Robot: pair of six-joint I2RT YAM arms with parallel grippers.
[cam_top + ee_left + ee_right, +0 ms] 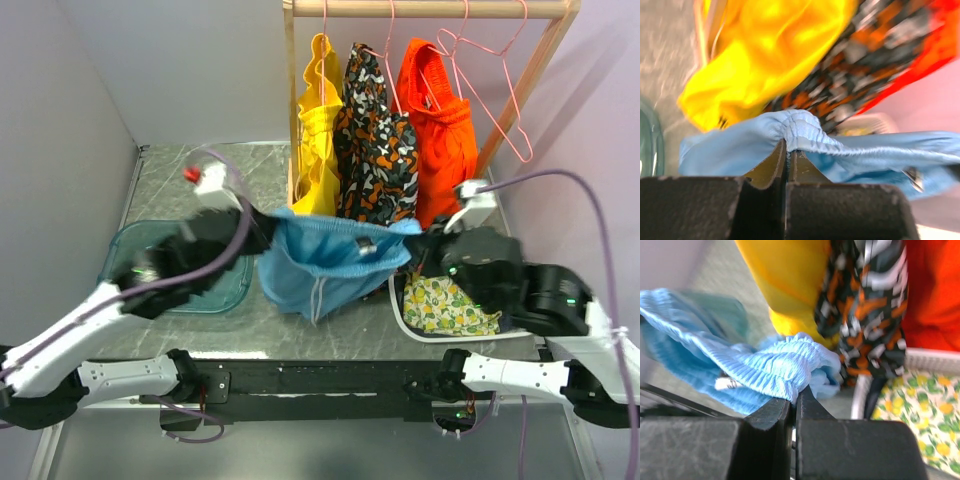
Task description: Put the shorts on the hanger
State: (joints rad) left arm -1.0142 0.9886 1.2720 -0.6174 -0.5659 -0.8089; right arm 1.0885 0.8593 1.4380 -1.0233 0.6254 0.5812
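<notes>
The left fingers (767, 167) and right fingers (815, 410) pinch the shorts (325, 262) by the waistband (805, 131), so hold it taut and level while swinging it out over the table.

You have the shorts (325, 265) strung across mid-table, the left gripper (264, 234) at their 9 o'clock end, the right gripper (416, 241) at 3. The rack (430, 8) stands behind at 12, the hanger (492, 95) on its rail at 1. A tray (215, 285) lies at 9, and a basket (400, 310) holding a cloth (445, 305) at 4.
</notes>
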